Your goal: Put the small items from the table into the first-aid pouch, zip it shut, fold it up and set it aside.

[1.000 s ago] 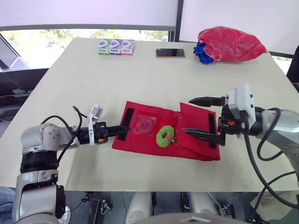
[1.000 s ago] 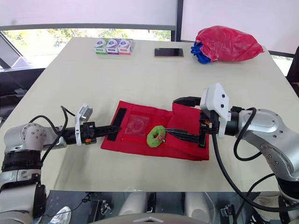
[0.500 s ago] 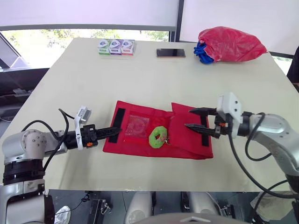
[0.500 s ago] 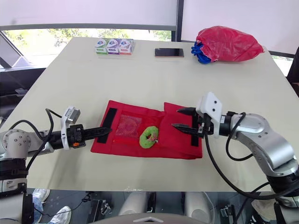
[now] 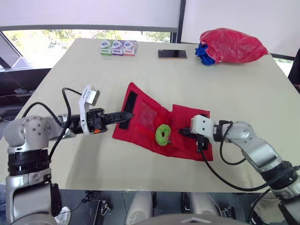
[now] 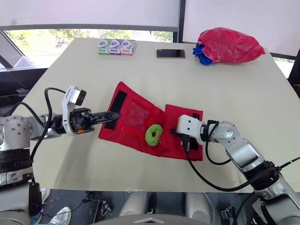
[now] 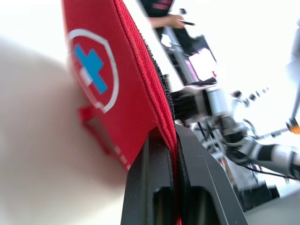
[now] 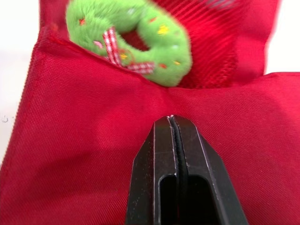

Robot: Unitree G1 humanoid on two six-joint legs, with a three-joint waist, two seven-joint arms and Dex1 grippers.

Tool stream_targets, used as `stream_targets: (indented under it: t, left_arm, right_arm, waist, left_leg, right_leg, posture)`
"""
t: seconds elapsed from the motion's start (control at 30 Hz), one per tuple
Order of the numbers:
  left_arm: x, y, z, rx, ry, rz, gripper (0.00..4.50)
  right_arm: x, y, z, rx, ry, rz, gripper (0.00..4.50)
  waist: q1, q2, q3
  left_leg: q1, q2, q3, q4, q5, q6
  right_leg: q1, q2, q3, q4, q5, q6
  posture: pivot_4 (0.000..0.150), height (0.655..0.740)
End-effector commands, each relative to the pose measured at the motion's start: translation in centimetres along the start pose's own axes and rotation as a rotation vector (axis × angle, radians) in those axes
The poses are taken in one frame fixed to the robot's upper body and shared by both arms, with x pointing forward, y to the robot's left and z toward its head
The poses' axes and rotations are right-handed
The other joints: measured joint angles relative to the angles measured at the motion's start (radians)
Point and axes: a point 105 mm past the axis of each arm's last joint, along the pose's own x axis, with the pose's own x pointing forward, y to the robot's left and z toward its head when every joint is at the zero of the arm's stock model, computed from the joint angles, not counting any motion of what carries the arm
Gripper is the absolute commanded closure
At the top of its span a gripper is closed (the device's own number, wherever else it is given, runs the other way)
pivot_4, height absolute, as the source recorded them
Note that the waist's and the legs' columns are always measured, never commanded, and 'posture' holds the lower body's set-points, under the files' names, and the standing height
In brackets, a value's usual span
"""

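The left gripper (image 5: 126, 114) is clamped on the left edge of the red fabric first-aid pouch (image 5: 145, 112), holding that side tilted up off the pale counter (image 5: 154, 75). The left wrist view shows the blue-cross badge on the raised panel. The right gripper (image 8: 172, 119) has its fingers together, with the tips on the pouch's right flap. Whether they nip any cloth cannot be told.

A green plush ring with a checked bow (image 5: 162, 134) lies on the opened pouch at the edge of the mesh pocket, just beyond the right fingertips. It looks placed but not tucked away.

By my judgement the task is early: the pouch lies spread open, so closing, folding and setting aside are all left. Three small boxes (image 5: 117, 47) stand at the counter's far edge, well apart from the pouch, and may need packing too.
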Motion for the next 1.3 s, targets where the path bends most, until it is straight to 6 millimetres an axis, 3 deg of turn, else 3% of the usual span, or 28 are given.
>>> stream_targets:
  t: [0.03,0.27,0.5,0.7,0.83,1.1,1.17,1.3]
  left_arm:
    - [2.2,-2.8,1.0,0.074,0.034,-0.141,4.50]
    - [6.8,-4.5,1.0,0.114,0.146,-0.313,4.50]
    - [10.0,-5.1,0.4,0.159,0.240,-0.447,4.50]
    - [11.1,-4.5,0.1,0.176,0.275,-0.479,4.50]
    - [11.5,-4.1,0.2,0.182,0.282,-0.489,4.50]
    - [12.3,-3.1,-0.3,0.178,0.303,-0.490,4.50]
    - [12.6,-2.8,-0.5,0.175,0.312,-0.487,4.50]
    - [13.6,-2.2,-0.8,0.176,0.336,-0.474,4.50]
  right_arm:
    - [0.7,1.2,-2.6,0.076,0.072,0.024,4.46]
    - [1.1,0.6,-2.6,0.095,0.062,-0.010,4.46]
    - [1.0,-0.2,-2.1,0.132,0.019,-0.060,4.46]
    - [0.1,-0.9,0.8,0.213,-0.122,-0.123,4.46]
    - [-3.6,-0.4,2.8,0.227,-0.211,-0.161,4.46]
    - [-11.7,0.2,2.3,0.284,-0.223,-0.318,4.46]
    - [-13.5,0.3,1.7,0.291,-0.237,-0.352,4.46]
    - [-16.6,0.3,-1.6,0.351,-0.194,-0.420,4.46]
  waist:
    - [0.000,-0.001,0.000]
    - [-0.006,-0.001,0.000]
    - [-0.007,0.000,0.000]
    - [-0.006,0.001,0.000]
    - [0.004,0.003,0.002]
    - [0.009,0.004,0.003]
    - [0.009,0.004,0.003]
    - [0.009,0.004,0.003]
  left_leg:
    - [0.000,0.000,0.000,0.000,0.000,0.000]
    - [0.001,0.001,-0.001,0.000,0.001,-0.001]
    - [0.000,0.000,-0.001,0.000,0.001,-0.001]
    - [0.000,0.001,-0.001,0.000,0.001,-0.001]
    - [-0.002,0.001,-0.002,0.000,0.001,-0.001]
    - [-0.006,-0.001,-0.004,0.000,0.000,0.001]
    - [-0.006,-0.001,-0.003,0.000,0.000,0.001]
    - [-0.005,-0.002,-0.003,0.000,0.000,0.001]
  right_leg:
    - [0.000,0.001,0.000,0.000,0.000,0.000]
    - [0.000,0.003,0.001,0.001,0.002,0.002]
    - [0.000,0.004,0.001,0.001,0.002,0.002]
    - [0.000,0.005,0.002,0.001,0.002,0.002]
    - [-0.002,0.005,0.001,0.001,0.002,0.002]
    - [-0.002,0.004,0.000,-0.002,0.001,0.003]
    - [-0.002,0.004,0.000,-0.002,0.001,0.003]
    - [-0.002,0.004,0.001,-0.002,0.001,0.003]
  posture:
    - [0.150,0.7400]
    - [0.150,0.7400]
    - [0.150,0.7400]
    - [0.150,0.7400]
    - [0.150,0.7400]
    - [0.150,0.7400]
    - [0.150,0.7400]
    - [0.150,0.7400]
